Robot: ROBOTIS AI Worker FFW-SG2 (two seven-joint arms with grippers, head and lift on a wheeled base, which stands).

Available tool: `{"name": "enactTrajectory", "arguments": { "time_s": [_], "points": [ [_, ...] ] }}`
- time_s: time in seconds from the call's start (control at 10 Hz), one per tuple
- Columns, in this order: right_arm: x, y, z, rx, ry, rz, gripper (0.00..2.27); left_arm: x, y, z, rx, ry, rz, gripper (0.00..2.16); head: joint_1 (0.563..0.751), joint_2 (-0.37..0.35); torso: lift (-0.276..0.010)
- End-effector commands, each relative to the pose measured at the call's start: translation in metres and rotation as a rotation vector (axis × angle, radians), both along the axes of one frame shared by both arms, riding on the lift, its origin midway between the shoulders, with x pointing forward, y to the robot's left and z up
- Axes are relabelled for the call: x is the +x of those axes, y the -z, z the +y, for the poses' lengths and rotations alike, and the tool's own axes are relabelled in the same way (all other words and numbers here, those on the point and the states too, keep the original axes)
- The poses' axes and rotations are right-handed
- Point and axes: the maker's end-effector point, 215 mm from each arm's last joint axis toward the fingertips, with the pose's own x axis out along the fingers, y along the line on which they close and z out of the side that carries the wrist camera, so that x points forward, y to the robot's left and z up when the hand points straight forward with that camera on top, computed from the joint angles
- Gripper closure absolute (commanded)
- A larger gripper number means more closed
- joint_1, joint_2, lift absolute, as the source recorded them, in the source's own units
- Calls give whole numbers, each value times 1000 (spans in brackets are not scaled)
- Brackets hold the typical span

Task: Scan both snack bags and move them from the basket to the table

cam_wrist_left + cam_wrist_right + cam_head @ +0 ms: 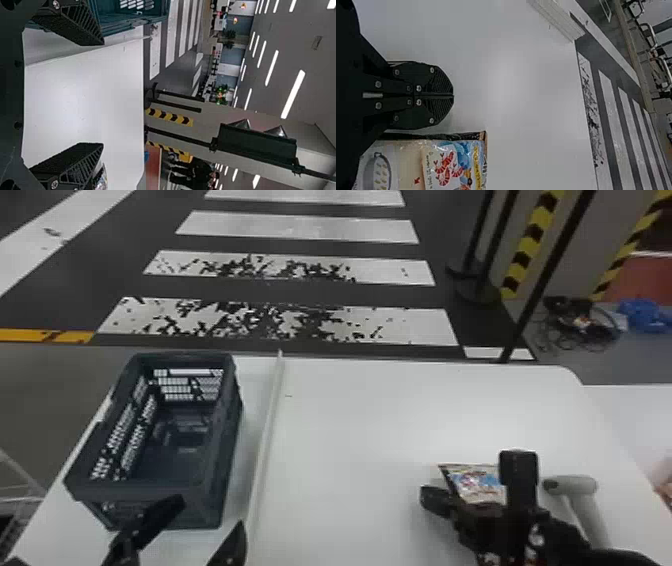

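Snack bag of glossy plastic, printed with red shrimp, lies on the smooth white table, between the black two-fingered right gripper, its fingers together, and a pale plastic handheld scanner. The black left gripper, fingers spread apart, is by the dark blue-grey plastic basket (the near end, that is).

Crosswalk stripes under ceiling lights suggest a large indoor hall
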Motion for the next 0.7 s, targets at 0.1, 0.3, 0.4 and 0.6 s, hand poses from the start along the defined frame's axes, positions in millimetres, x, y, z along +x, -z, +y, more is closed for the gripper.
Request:
{"name": "enactTrajectory", "arguments": {
  "time_s": [0.1,0.3,0.4,0.6],
  "points": [
    [0,-38,-2,72,23,-19,2250,2,-1,-2,-1,2,-5,87,695,-35,-98],
    [14,-64,-24,90,68,-37,2250,3,0,-2,-2,3,-5,87,695,-43,-98],
    [24,-74,-40,84,96,-60,2250,4,0,-2,-2,3,-5,87,695,-58,-98],
    [25,-75,-73,72,150,-74,2250,4,2,-3,-4,11,-5,87,695,-104,-98]
  ]
}}
